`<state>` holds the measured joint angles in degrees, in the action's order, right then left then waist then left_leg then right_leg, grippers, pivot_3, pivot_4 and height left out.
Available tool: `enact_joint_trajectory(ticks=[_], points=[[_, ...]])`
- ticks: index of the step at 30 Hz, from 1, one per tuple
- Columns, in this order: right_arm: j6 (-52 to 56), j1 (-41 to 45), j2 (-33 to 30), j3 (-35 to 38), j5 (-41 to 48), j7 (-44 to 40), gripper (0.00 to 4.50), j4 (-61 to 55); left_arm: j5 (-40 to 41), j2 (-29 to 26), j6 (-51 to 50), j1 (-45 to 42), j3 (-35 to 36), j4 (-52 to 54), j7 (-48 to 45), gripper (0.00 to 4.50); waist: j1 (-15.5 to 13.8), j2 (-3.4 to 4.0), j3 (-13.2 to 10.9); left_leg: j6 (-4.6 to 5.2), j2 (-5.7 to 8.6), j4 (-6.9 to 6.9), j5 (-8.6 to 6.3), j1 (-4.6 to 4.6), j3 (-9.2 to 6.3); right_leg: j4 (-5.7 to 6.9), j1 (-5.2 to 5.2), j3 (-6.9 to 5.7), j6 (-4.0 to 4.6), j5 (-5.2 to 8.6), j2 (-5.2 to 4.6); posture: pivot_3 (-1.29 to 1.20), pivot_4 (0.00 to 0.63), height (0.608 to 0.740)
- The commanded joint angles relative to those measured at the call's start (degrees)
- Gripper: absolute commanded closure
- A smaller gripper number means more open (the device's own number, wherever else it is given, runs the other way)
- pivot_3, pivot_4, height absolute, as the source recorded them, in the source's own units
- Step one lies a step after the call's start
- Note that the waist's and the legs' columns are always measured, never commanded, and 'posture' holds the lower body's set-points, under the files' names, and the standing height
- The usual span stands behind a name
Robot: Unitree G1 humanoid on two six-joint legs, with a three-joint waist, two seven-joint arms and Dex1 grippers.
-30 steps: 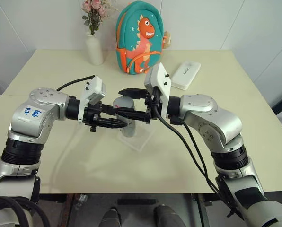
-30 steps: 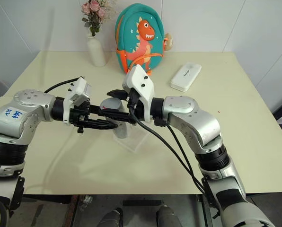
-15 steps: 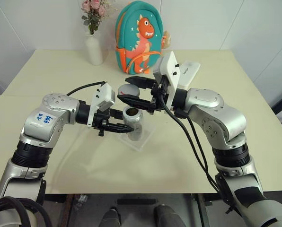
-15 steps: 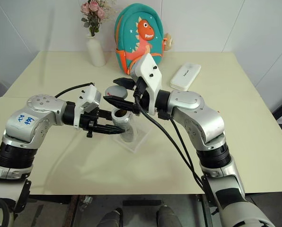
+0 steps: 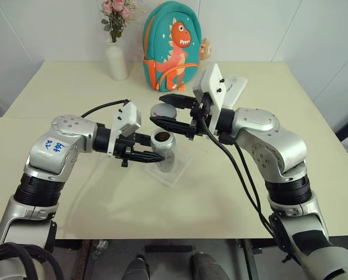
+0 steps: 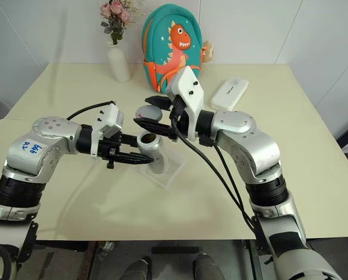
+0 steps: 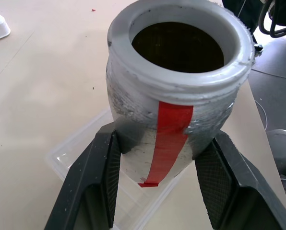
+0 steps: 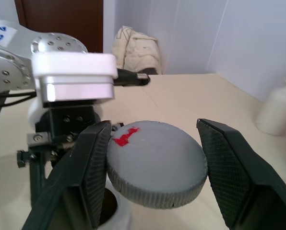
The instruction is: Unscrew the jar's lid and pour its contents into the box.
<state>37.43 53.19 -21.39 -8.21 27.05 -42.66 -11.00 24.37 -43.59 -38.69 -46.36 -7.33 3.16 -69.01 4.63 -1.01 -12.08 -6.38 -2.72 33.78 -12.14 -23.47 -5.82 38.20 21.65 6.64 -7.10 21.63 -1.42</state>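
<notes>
Jar (image 5: pixel 163 147): open-mouthed, upright with a slight tilt, a red strip down its side, held above the box.
Lid (image 5: pixel 162 111): off the jar, just above and behind its mouth, red mark on top.
Left gripper (image 5: pixel 156 156): clamped on the jar's body.
Right gripper (image 5: pixel 162 111): pinching the lid by its rim.
Box (image 5: pixel 180 168): clear tray on the table (image 5: pixel 75 93), under the jar.
Backpack (image 5: pixel 174 46): at the table's far edge, beside a white vase (image 5: pixel 117 60).
White case (image 5: pixel 235 84): behind the right arm.
</notes>
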Motion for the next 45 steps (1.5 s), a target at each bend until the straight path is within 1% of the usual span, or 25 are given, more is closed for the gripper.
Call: enact_joint_trajectory(ticks=[1, 5, 13, 18, 22, 25, 29, 33, 36, 41, 43, 44, 45], points=[[-2.33, 1.54, -1.02, 2.41, -0.62, -0.37, 1.94, 0.18, 0.12, -1.0, 1.22, -1.13, 1.59, -0.49, -0.85, 2.61, 0.0, 0.0, 0.0, 0.0, 0.0, 0.0, 0.0, 0.0, 0.0, 0.0, 0.0, 0.0, 0.0, 0.0, 0.0, 0.0, 0.15, 0.74], [-3.46, 1.63, -2.16, 2.89, -1.75, -0.49, 1.94, 1.6, 0.02, -1.63, 1.5, -1.18, 1.75, -1.23, -1.33, 2.61, -0.06, 0.0, 0.0, 0.0, 0.0, 0.0, 0.0, 0.0, 0.0, -0.01, 0.0, 0.0, 0.0, 0.0, 0.0, 0.0, 0.15, 0.74], [-4.77, 0.2, -6.67, 5.71, -5.22, 0.62, 1.94, 4.71, 0.1, -4.4, 1.85, -0.69, 3.61, -2.88, -1.39, 2.61, -0.02, 0.0, -0.01, 0.0, 0.0, -0.05, 0.0, 0.0, 0.0, -0.05, 0.0, 0.0, 0.0, 0.0, 0.0, 0.0, 0.15, 0.74], [-3.11, -4.55, -9.68, 7.57, -6.24, 2.16, 1.94, 3.19, -0.03, -7.04, 2.04, -0.47, 5.9, -4.06, -1.28, 2.61, -0.16, -0.01, -0.01, 0.01, 0.0, -0.12, -0.01, -0.04, 0.01, -0.19, 0.0, 0.0, 0.0, 0.0, -0.01, 0.0, 0.15, 0.74], [-1.35, -13.08, -11.75, 9.62, -6.52, 4.01, 1.94, 0.14, -0.7, -9.07, 3.43, -0.68, 7.6, -6.48, -1.13, 2.61, -0.34, -0.02, -0.02, 0.01, 0.0, -0.19, -0.01, -0.04, 0.01, -0.24, -0.01, -0.01, 0.0, 0.01, -0.01, 0.0, 0.15, 0.74], [-1.12, -20.25, -11.07, 11.98, -7.18, 7.82, 1.94, -1.06, -0.73, -9.16, 4.67, -0.53, 8.66, -7.76, -0.17, 2.61, -0.51, -0.05, -0.03, 0.02, 0.0, -0.19, -0.01, -0.05, 0.01, -0.25, -0.01, -0.01, 0.0, 0.02, -0.01, 0.0, 0.15, 0.74], [-4.5, -28.33, -9.69, 13.0, -9.1, 11.12, 1.94, -0.43, -1.1, -8.31, 6.9, -0.17, 9.05, -9.31, 0.48, 2.61, -0.65, -0.05, -0.05, 0.02, 0.01, -0.12, -0.01, -0.04, 0.02, -0.2, -0.02, 0.0, 0.0, 0.02, -0.01, 0.0, 0.15, 0.74], [-6.0, -32.46, -7.65, 14.26, -9.47, 13.61, 1.94, 1.13, -1.65, -8.03, 8.63, -0.91, 8.61, -11.87, 0.23, 2.61, -0.41, -0.06, -0.06, 0.03, 0.01, -0.07, -0.01, -0.01, 0.05, -0.12, -0.02, 0.04, 0.0, 0.02, 0.0, 0.0, 0.15, 0.74], [-6.5, -33.64, -6.59, 14.83, -9.33, 14.52, 1.94, 1.61, -1.94, -7.85, 9.31, -1.25, 8.44, -12.79, -0.01, 2.61, -0.38, -0.07, -0.07, 0.02, 0.01, -0.03, -0.01, -0.01, 0.05, -0.07, -0.03, 0.04, -0.01, 0.01, 0.0, 0.0, 0.15, 0.74], [-8.99, -36.98, -4.06, 14.31, -10.12, 15.85, 1.94, 3.69, -7.11, -6.52, 17.4, -4.46, 5.88, -18.75, -0.17, 2.61, -0.78, -0.1, -0.08, 0.02, 0.01, -0.04, 0.0, 0.02, 0.04, -0.06, -0.04, 0.02, 0.0, 0.02, 0.02, 0.0, 0.15, 0.74], [-8.9, -37.17, -3.76, 14.33, -9.97, 15.63, 1.24, 3.58, -8.6, -5.89, 19.96, -5.67, 5.39, -20.62, -0.24, 2.61, -0.76, -0.1, -0.08, 0.02, 0.01, -0.02, 0.0, 0.01, 0.07, -0.07, -0.04, 0.06, -0.01, 0.01, 0.02, 0.0, 0.15, 0.74], [-9.25, -37.31, -3.76, 14.3, -10.07, 15.52, 1.05, 3.45, -9.54, -5.48, 21.58, -6.56, 5.05, -21.74, -0.02, 2.61, -0.88, -0.11, -0.09, 0.02, 0.02, 0.0, 0.0, 0.01, 0.08, -0.07, -0.05, 0.07, -0.01, 0.01, 0.02, 0.0, 0.15, 0.74], [-9.52, -37.4, -3.77, 14.29, -10.15, 15.47, 0.74, 3.38, -10.29, -5.15, 22.84, -7.23, 4.83, -22.64, 0.09, 2.61, -1.03, -0.11, -0.08, 0.02, 0.02, 0.01, 0.0, 0.01, 0.07, -0.06, -0.05, 0.06, -0.02, 0.01, 0.02, 0.0, 0.15, 0.74]])
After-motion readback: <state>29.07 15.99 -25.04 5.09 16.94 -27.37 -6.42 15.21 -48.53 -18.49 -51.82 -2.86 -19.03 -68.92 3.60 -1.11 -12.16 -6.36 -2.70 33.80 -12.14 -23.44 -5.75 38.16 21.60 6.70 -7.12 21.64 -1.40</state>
